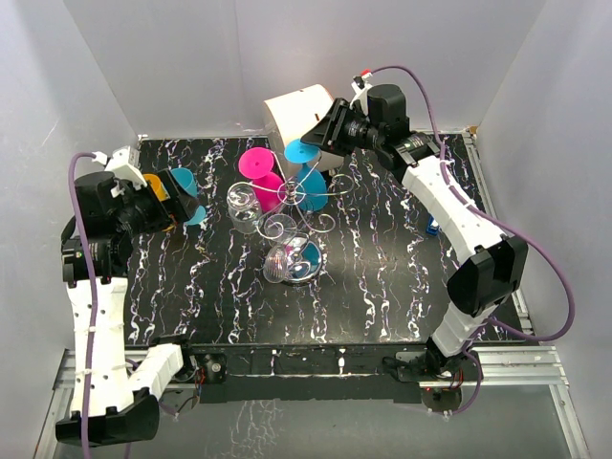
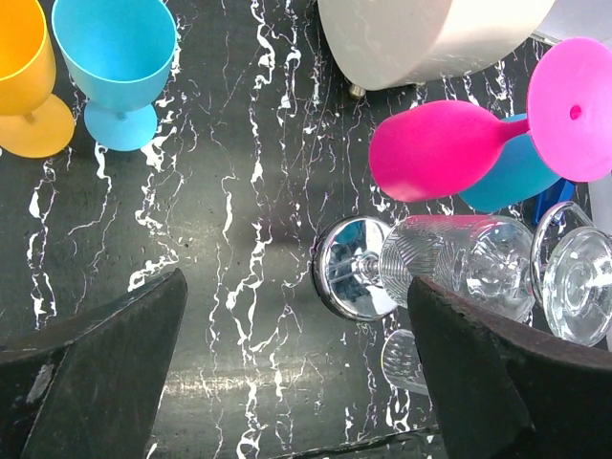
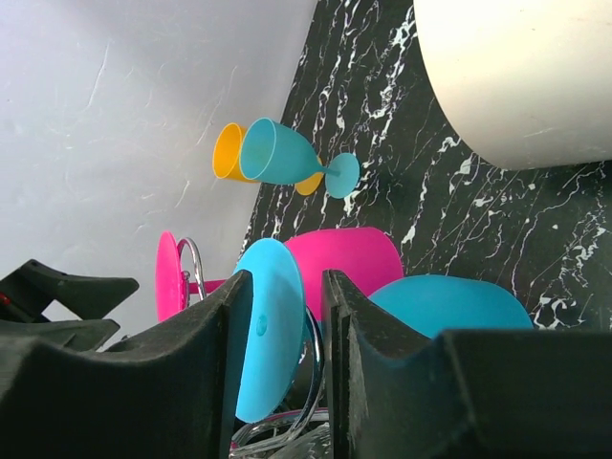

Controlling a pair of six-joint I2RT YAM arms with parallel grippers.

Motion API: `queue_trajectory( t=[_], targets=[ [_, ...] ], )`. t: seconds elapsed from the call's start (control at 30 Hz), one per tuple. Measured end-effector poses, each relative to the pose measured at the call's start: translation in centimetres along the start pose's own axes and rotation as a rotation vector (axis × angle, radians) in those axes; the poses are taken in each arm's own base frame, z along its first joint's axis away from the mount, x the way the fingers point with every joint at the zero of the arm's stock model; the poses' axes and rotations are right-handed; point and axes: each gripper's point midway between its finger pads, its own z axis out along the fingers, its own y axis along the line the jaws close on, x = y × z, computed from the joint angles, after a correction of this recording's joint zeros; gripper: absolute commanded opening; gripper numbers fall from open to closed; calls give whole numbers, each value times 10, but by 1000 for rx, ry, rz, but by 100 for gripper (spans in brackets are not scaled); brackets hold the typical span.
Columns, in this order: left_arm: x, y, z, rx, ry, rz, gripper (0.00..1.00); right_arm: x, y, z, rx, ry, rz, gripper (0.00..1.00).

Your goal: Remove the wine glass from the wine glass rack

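Note:
The wine glass rack (image 1: 298,196), silver wire with a chrome base (image 1: 293,260), stands mid-table. Upside down on it hang a blue wine glass (image 1: 312,184), a pink one (image 1: 256,164) and a clear one (image 1: 244,208). My right gripper (image 1: 314,143) is at the blue glass's foot. In the right wrist view its narrowly open jaws (image 3: 284,287) flank that foot (image 3: 273,325), with a gap on the right side. A rack loop (image 3: 316,382) shows behind. My left gripper (image 1: 186,201) is wide open and empty (image 2: 296,287), left of the chrome base (image 2: 349,268).
A white drum (image 1: 296,115) lies behind the rack, close to my right gripper. An orange cup (image 2: 24,76) and a blue cup (image 2: 115,57) stand at the left by my left gripper. A small blue object (image 1: 432,227) lies under my right arm.

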Motion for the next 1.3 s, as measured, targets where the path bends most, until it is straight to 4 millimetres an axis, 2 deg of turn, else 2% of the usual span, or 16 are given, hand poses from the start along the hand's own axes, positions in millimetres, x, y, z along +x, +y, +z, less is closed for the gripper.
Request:
queue_trajectory(
  t=[0.6, 1.03, 1.3],
  targets=[
    [0, 1, -2, -9, -6, 23, 99, 3, 0, 1, -5, 17, 33, 16],
    [0, 0, -3, -10, -11, 29, 99, -11, -5, -1, 0, -27, 31, 4],
    [0, 0, -3, -10, -10, 29, 99, -15, 2, -2, -33, -32, 42, 0]
  ],
)
